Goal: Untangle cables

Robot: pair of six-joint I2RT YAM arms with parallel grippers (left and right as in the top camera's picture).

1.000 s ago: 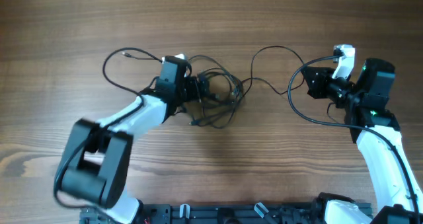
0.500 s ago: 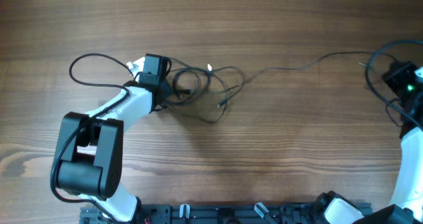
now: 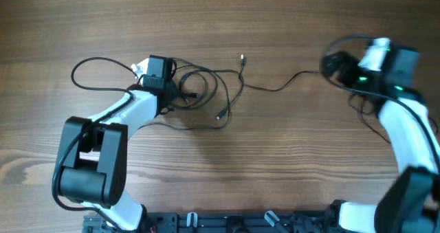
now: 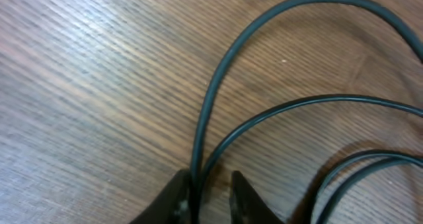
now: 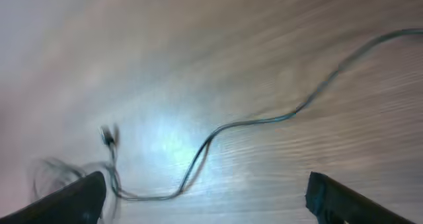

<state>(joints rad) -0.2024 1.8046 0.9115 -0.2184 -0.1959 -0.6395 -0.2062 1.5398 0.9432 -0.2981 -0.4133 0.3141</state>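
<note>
The cables [image 3: 201,94] lie in a loose knot left of the table's middle. One strand [image 3: 282,85] trails right from a plug tip [image 3: 242,57] toward my right gripper [image 3: 330,67]. My left gripper [image 3: 177,90] sits at the knot's left edge. In the left wrist view its fingers [image 4: 177,199] stand narrowly apart, with two cable strands [image 4: 206,128] running between them against the left finger. Bare wood shows beside the right finger. My right gripper [image 5: 211,204] is wide open and holds nothing. The strand [image 5: 231,125] lies on the wood beyond it.
A thicker black loop [image 3: 93,71] hangs off the left arm's wrist, and another [image 3: 347,42] curls by the right wrist. The wooden table [image 3: 289,164] runs under everything. A black rail [image 3: 234,223] lines the front edge.
The right arm pulled a strand far right, then came back and opened; the strand now lies slack. The left gripper moved left with the knot, shut, and has since parted slightly.
</note>
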